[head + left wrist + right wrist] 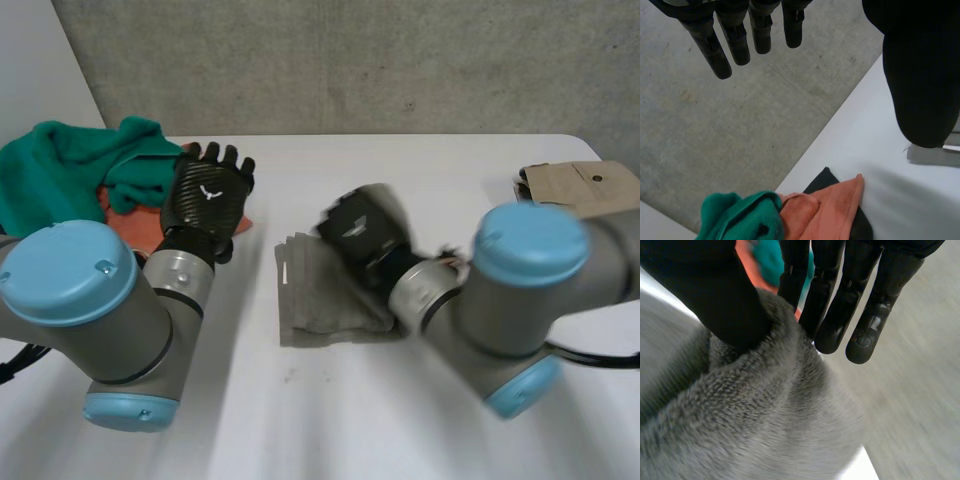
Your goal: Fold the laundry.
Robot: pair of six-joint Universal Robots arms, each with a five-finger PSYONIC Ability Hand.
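Towel (325,295) lies on the table (330,420), a fold pinched by the right hand (362,230); left hand (207,195) hovers, fingers straight, by the pile (55,170).

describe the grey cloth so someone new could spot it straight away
On the white table, look at the middle. The grey fluffy towel lies there folded, pinched by the right hand. It lies alone, while the crumpled green towel and orange cloth are heaped together at the far left corner.
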